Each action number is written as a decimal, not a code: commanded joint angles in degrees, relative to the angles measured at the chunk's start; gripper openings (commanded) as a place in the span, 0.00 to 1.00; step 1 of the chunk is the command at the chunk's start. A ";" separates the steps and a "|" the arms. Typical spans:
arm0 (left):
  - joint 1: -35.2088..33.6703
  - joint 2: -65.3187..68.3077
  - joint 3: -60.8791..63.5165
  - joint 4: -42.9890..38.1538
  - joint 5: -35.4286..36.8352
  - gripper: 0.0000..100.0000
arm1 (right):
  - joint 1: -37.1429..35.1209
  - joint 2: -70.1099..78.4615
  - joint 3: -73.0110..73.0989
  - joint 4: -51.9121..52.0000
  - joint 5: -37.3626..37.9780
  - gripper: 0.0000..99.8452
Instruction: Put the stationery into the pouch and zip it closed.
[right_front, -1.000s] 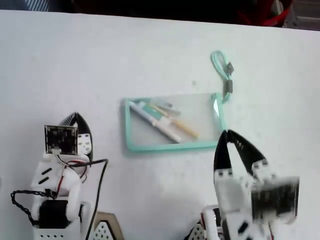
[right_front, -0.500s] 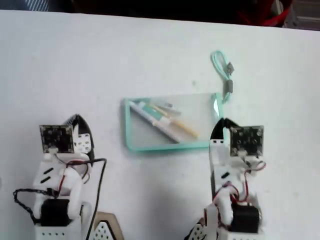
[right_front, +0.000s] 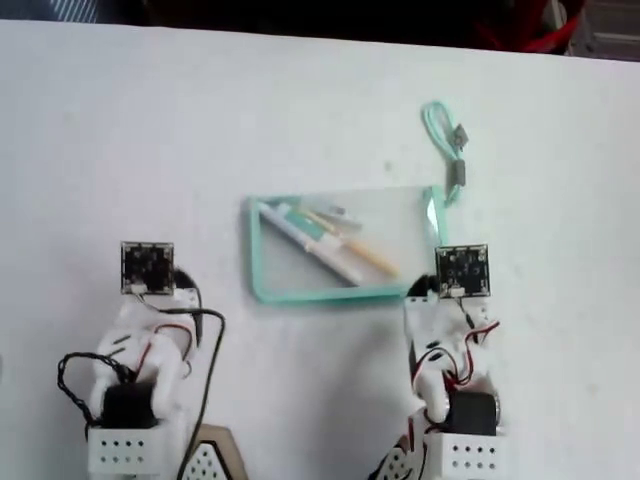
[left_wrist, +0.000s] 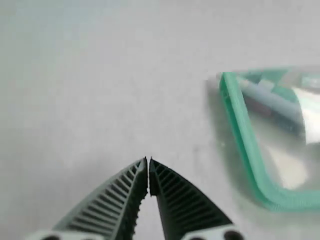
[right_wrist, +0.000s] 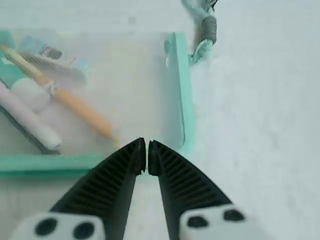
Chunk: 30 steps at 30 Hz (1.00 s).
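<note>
Left claw (left_wrist: 148, 167) and right claw (right_wrist: 146, 150) both clenched empty, pens (right_front: 335, 248) inside pouch (right_front: 330, 294) mid tabletop (right_front: 120, 120); the right claw at its rim could shove it, spilling pens if not fully closed.

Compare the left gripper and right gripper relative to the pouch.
The left gripper is over bare table, apart from the pouch; the right gripper has its tip at the pouch's green edge. The right gripper is by the strap end, the left gripper by the opposite end. Both are shut, holding nothing.
</note>
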 joint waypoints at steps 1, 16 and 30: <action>0.04 -0.48 -0.09 13.01 -4.75 0.03 | 0.04 -0.04 0.53 11.21 -0.26 0.02; 0.22 -0.40 -0.09 19.78 -10.55 0.03 | -0.40 -0.22 0.44 18.33 -0.09 0.02; 0.22 -0.40 -0.09 19.78 -10.55 0.03 | -0.31 -0.22 0.44 18.33 -0.09 0.02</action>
